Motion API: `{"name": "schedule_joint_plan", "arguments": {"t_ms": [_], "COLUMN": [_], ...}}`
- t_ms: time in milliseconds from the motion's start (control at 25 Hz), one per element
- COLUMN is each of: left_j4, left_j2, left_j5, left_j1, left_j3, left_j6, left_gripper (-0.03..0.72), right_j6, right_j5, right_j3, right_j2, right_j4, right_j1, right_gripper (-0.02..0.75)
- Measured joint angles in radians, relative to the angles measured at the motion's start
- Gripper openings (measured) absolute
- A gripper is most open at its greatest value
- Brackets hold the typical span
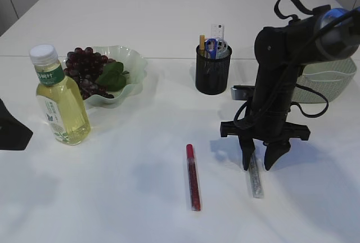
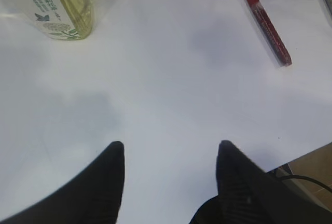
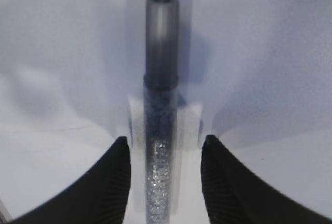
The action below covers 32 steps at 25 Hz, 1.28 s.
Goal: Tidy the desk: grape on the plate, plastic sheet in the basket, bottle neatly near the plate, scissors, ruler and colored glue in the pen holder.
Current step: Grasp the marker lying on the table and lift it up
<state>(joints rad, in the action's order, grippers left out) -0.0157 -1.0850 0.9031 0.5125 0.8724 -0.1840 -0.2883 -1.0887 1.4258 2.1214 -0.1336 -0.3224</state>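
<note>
Right tool [image 1: 259, 163] straddles silver glue [image 1: 256, 179], released; left tool [image 2: 170, 156] released over bare table [image 2: 171, 94].

Open tabletop [image 1: 129, 192] is lying near-left; the red glue stick [image 1: 193, 176] and silver glue stick [image 1: 256, 178] are blocking the near-right.

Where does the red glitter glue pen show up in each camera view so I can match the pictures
Exterior view: the red glitter glue pen lies on the white table, bottom centre, left of the silver glue pen.
Left wrist view: upper right, lying diagonally.
Right wrist view: not in it.
Shared landmark: the yellow-green drink bottle, in the exterior and left wrist views.
</note>
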Motion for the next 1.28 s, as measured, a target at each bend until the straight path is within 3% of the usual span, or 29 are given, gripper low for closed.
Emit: {"name": "schedule_joint_plan", "arguments": {"t_ms": [1280], "left_j4": [0.000], "left_j2": [0.000], "left_j5": [-0.025], "left_j1": [0.017], "left_j3": [0.000], "left_j6": [0.000], "left_gripper": [0.415], "right_j6": [0.000], "right_j5": [-0.003], "right_j3": [0.000], "right_j2": [0.018], "right_j4": [-0.008], "right_j1": [0.000], "right_gripper": [0.364]}}
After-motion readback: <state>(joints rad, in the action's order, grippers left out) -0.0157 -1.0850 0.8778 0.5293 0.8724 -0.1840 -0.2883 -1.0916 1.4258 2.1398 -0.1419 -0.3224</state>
